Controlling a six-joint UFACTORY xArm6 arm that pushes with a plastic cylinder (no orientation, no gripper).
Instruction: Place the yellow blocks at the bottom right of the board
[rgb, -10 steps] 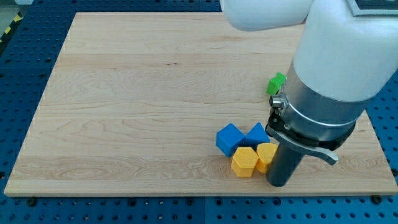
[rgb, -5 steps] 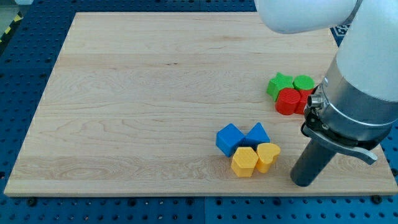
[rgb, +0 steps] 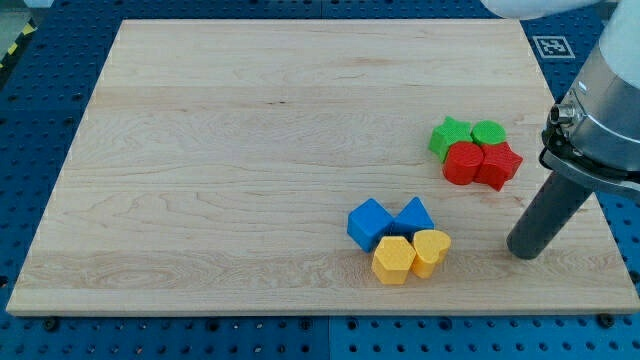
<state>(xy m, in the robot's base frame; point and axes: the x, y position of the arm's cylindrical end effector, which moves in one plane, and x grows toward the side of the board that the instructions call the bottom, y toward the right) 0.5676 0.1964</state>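
Two yellow blocks sit near the board's bottom edge, right of centre: a yellow hexagon (rgb: 393, 260) and a yellow heart (rgb: 431, 250), touching each other. Two blue blocks touch them from above: a blue cube (rgb: 369, 223) and a blue triangle-like block (rgb: 414, 216). My tip (rgb: 523, 254) rests on the board to the right of the yellow heart, well apart from it, below the red blocks.
A cluster sits at the right: green star (rgb: 450, 136), green cylinder (rgb: 489, 133), red cylinder (rgb: 464, 163), red star (rgb: 498, 165). The wooden board (rgb: 240, 150) lies on a blue perforated table. A marker tag (rgb: 553, 46) is beyond the board's top right corner.
My tip has moved to the right, away from the yellow heart, and slightly up. The arm no longer hides the red and green blocks. The blocks have not moved.
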